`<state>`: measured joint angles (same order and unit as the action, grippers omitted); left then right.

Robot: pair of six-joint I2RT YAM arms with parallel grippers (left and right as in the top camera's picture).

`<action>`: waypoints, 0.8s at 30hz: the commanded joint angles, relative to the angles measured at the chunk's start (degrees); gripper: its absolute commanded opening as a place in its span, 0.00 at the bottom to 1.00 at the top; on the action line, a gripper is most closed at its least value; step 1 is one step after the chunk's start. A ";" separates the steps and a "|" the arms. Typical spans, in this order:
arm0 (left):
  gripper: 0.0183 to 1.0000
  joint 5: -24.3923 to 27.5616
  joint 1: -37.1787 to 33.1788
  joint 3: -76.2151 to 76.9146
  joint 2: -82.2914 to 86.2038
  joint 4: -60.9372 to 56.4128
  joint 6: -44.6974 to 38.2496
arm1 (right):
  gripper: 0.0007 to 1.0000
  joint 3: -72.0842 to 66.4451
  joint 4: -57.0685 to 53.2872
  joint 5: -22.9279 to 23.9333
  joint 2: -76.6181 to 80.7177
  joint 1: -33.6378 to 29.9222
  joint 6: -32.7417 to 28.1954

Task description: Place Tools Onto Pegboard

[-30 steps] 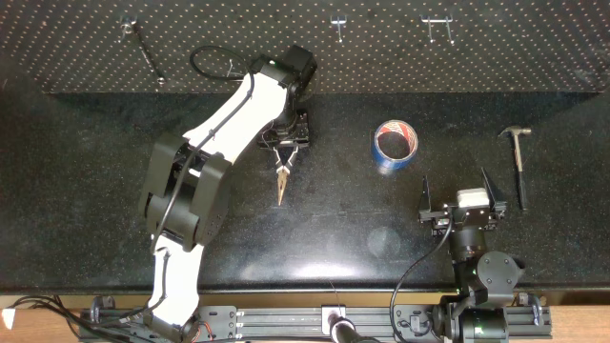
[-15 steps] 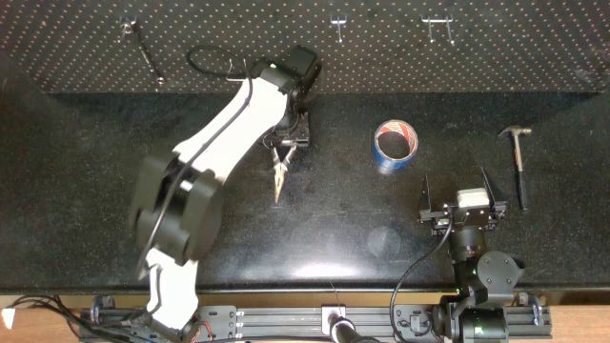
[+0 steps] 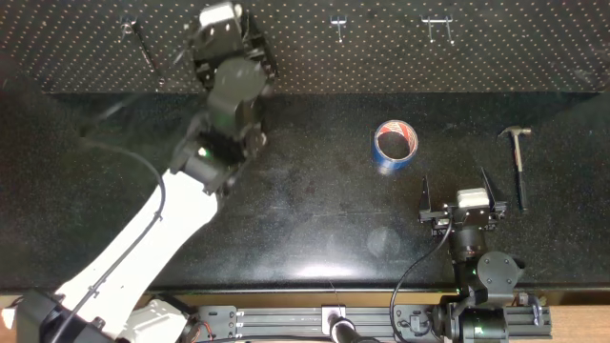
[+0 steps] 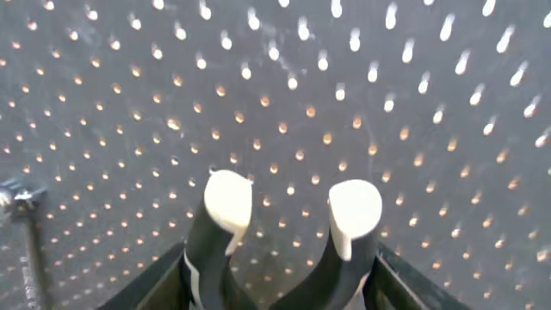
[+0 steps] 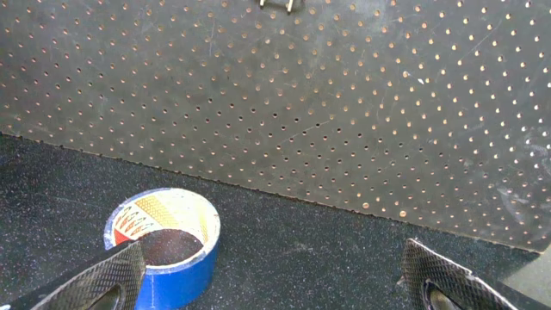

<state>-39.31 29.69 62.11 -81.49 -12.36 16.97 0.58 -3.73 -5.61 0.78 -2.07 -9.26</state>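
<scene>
Two white-tipped handles of the pliers (image 4: 291, 215) stick out of my left gripper (image 4: 280, 277), which is closed around them close to the pegboard (image 4: 362, 77), so I'd ease across to the free hook (image 3: 337, 27) and straddle it squarely before letting go.

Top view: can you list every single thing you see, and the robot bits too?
Dark pegboard with holes: one, dark, behind the table.
Black speckled table: one, black, under the loose tools.
Blue roll of tape: one, blue, on the table right of the middle.
Hammer: one, metal head and dark handle, on the table far right.
Wrench: one, silver, hanging on the pegboard at left.
Metal hooks: two, silver, on the pegboard.
Pliers: one, dark handles with pale ends, in the left gripper.
Left gripper: one, dark, at the pegboard.
Right gripper: one, black, open, near the tape.
</scene>
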 commanded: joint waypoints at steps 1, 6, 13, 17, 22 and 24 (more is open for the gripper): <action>0.01 -3.45 -0.09 -11.76 2.99 -21.24 -7.87 | 0.98 -0.31 -0.11 0.48 -0.44 0.44 0.85; 0.01 -4.44 -0.61 -14.97 2.47 -22.43 -7.39 | 0.98 -0.31 -0.11 0.48 -0.44 0.44 0.85; 0.01 0.94 -4.48 -14.97 -2.86 -22.47 -1.55 | 0.98 -0.31 -0.11 0.48 -0.44 0.44 0.87; 0.01 5.55 -5.38 -14.97 -6.58 -24.57 -0.46 | 0.97 -0.31 -0.11 0.48 -0.44 0.44 0.85; 0.01 6.16 -5.35 -14.95 -7.56 -25.20 -0.50 | 0.97 -0.31 -0.11 0.48 -0.44 0.44 0.85; 0.01 6.19 -5.35 -14.97 -8.70 -25.20 -0.46 | 0.97 -0.31 -0.11 0.48 -0.44 0.44 0.85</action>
<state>-33.98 24.45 47.11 -88.31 -36.58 15.97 0.58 -3.73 -5.61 0.80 -2.07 -9.26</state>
